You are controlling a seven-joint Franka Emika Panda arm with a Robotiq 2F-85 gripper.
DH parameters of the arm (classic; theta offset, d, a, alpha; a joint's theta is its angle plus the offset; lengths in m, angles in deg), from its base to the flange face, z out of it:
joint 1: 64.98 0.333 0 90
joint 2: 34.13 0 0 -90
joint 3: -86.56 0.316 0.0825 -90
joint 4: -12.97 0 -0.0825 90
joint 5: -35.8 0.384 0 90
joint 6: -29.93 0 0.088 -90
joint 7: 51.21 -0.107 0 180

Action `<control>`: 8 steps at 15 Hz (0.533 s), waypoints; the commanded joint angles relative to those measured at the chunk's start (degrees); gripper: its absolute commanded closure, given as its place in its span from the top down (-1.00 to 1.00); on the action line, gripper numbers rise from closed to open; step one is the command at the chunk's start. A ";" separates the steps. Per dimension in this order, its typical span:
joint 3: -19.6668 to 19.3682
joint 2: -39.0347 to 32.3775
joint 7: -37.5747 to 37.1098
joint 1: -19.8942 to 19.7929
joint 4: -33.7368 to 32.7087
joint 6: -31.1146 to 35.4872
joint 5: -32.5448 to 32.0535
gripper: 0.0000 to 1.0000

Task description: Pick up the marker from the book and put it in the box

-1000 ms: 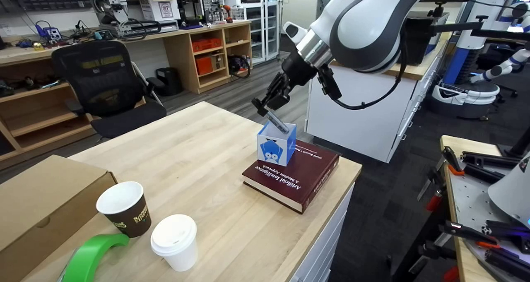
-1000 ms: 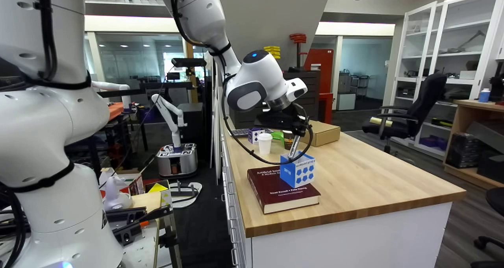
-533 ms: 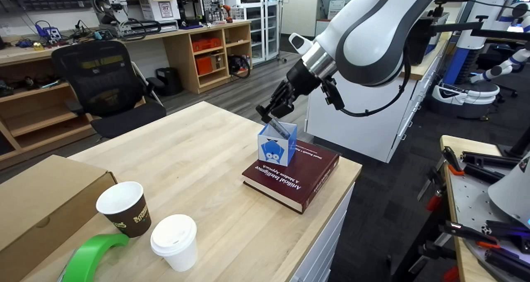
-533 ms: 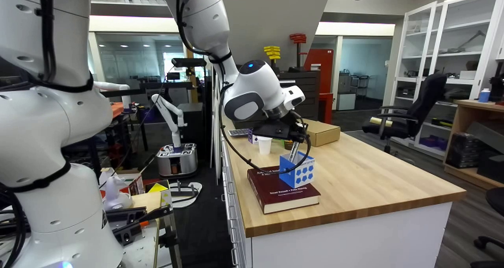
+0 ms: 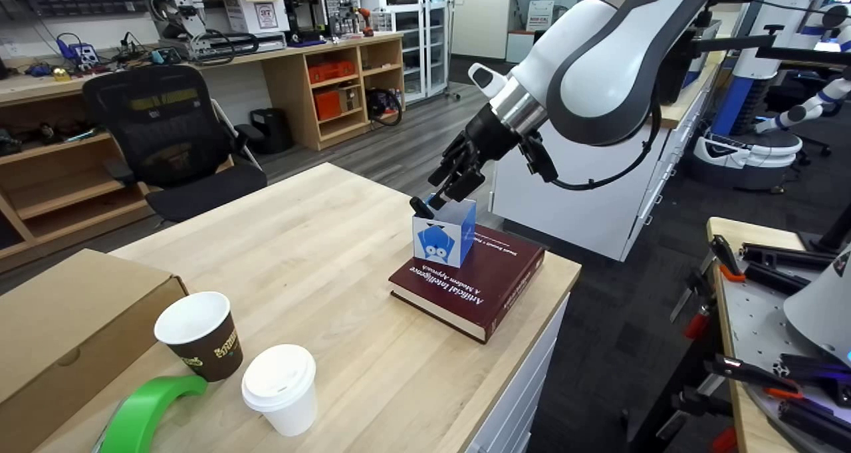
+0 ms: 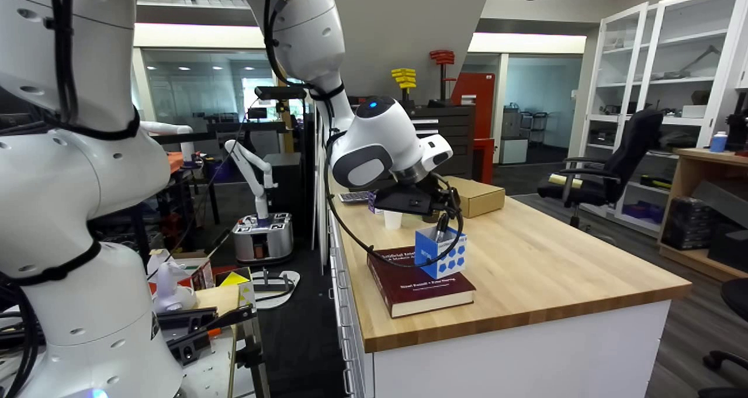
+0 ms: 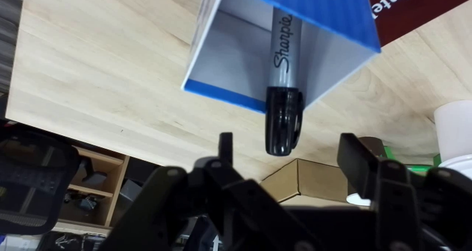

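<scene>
"Sharpie" reads along the grey barrel of the marker point(image 7: 282, 59), which leans inside the box point(image 7: 324, 11), its black cap poking past the rim. The box, printed with a blue cartoon face, stands on the book point(image 5: 485, 277), lettered "Artificial Intelligence" and "A Modern Approach". The gripper point(image 7: 287, 144) has its fingers spread, a gap on each side of the cap. Beneath is a pale wood table point(image 6: 555, 269); a dark cup point(image 5: 209, 354) on it bears lettering too unclear to read. Beyond stand a black mesh chair point(image 5: 159, 127) and white glass-door cabinets point(image 6: 646, 65)
</scene>
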 commanded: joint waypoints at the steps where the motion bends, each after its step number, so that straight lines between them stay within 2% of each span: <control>1: 2.57 2.93 -0.18 -3.03 2.75 0.45 -0.91 1.00; 5: 3.02 6.92 -1.23 -2.90 3.55 -3.59 0.78 1.00; 6: 1.49 2.02 -0.04 -1.11 1.22 -0.64 -0.08 1.00; 8: 1.61 3.35 -0.17 -1.11 1.53 -1.59 0.08 1.00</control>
